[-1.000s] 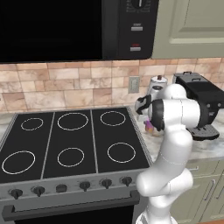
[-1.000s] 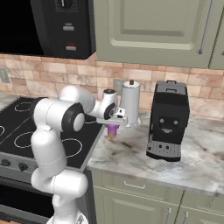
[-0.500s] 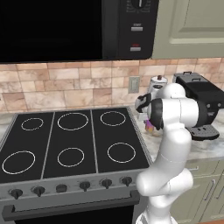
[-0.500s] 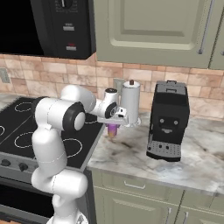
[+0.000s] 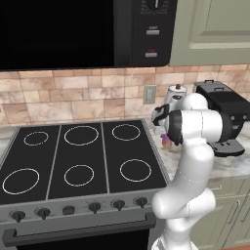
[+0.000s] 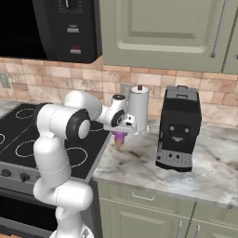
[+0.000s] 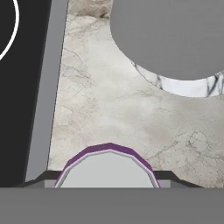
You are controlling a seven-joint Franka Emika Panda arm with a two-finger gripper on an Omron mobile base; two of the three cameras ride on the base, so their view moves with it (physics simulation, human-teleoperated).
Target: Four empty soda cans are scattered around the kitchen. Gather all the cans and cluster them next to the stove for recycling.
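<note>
There, at the right edge of the stove (image 5: 78,171), the gripper (image 6: 122,135) hung over the marble counter (image 6: 139,162) with a purplish-pink soda can (image 6: 120,138) between its two fingers; in the hand view the can's silver top and purple rim (image 7: 109,168) sat squarely between the dark fingertips (image 7: 41,178), which pressed against its sides, so the pincer was closed on the can. From the left base camera the can (image 5: 167,142) peeped out just below the hand, close beside the stove's steel side rim, and from the right base camera it appeared low over the counter, though whether its bottom touched the marble could not be made out. Just behind the hand stood a tall white cylinder with a small dark knob on top (image 6: 138,109), upright on a round base, near the brick-tile wall; in the hand view its grey body (image 7: 170,39) loomed large over the veined stone. Farther right on the same counter, well apart from the can, stood a black coffee machine (image 6: 179,128). A black microwave (image 5: 83,31) hung above the stove, whose black glass top showed six white ring burners, with sage-green cabinets (image 6: 158,28) beside it.
</note>
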